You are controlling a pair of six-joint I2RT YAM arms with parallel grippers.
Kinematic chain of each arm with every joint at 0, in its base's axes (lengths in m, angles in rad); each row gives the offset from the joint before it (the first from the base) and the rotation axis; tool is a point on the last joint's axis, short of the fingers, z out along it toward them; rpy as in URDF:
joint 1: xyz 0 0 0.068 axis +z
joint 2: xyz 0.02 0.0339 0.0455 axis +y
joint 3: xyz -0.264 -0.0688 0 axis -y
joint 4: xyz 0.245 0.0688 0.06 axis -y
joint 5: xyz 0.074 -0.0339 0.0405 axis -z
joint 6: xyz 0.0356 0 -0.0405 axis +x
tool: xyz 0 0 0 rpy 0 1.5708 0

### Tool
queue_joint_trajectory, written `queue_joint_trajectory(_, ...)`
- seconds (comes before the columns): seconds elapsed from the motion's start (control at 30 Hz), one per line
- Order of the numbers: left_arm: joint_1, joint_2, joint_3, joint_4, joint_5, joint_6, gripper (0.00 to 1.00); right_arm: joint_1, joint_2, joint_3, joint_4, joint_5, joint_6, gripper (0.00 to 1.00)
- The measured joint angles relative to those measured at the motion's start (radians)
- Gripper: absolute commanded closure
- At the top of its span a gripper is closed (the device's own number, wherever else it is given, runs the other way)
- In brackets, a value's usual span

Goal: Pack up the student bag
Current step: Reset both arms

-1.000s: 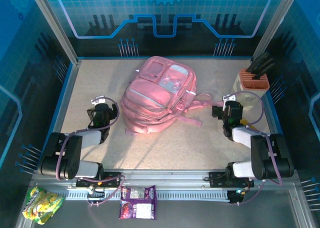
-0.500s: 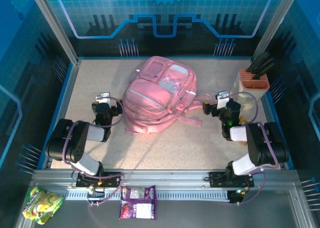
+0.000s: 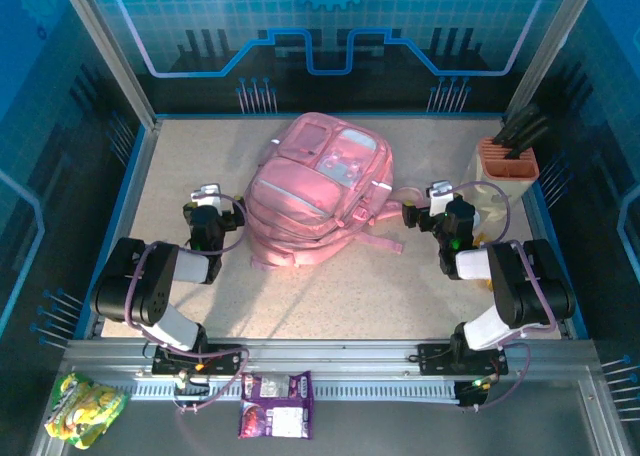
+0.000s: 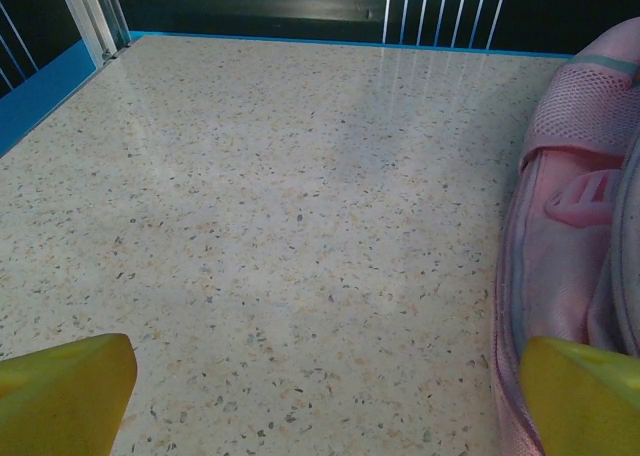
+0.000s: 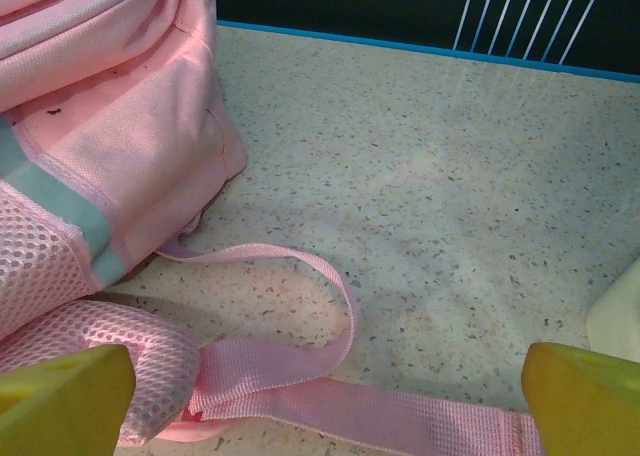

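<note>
The student bag (image 3: 315,191), a large pink backpack with pale front panels, lies flat in the middle of the table. Its side edge (image 4: 580,266) shows at the right of the left wrist view. My left gripper (image 3: 207,208) sits just left of the bag, open, yellow fingertips (image 4: 65,391) wide apart over bare table. My right gripper (image 3: 432,208) is at the bag's right side, open, its fingertips (image 5: 580,396) spread over a loose pink strap (image 5: 330,376) that loops across the table. The bag's corner with mesh pocket (image 5: 90,166) is on the left there. Nothing is held.
An orange holder (image 3: 508,159) with dark tools stands at the back right, next to a pale container (image 3: 495,201). Snack packets lie below the table edge: a yellow one (image 3: 85,406) and a purple one (image 3: 275,404). Blue walls (image 3: 140,166) fence the table.
Both arms swung forward toward the bag. The left gripper moved up beside its left edge, the right gripper moved up and left to the straps. The bag has not moved.
</note>
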Motion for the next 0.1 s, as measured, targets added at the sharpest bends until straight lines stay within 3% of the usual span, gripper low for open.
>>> queue_joint_trajectory(0.1,0.000,0.000,0.000,0.001,0.000,0.000,0.01,-0.010,0.000,0.003,-0.010,-0.019,0.001,0.00)
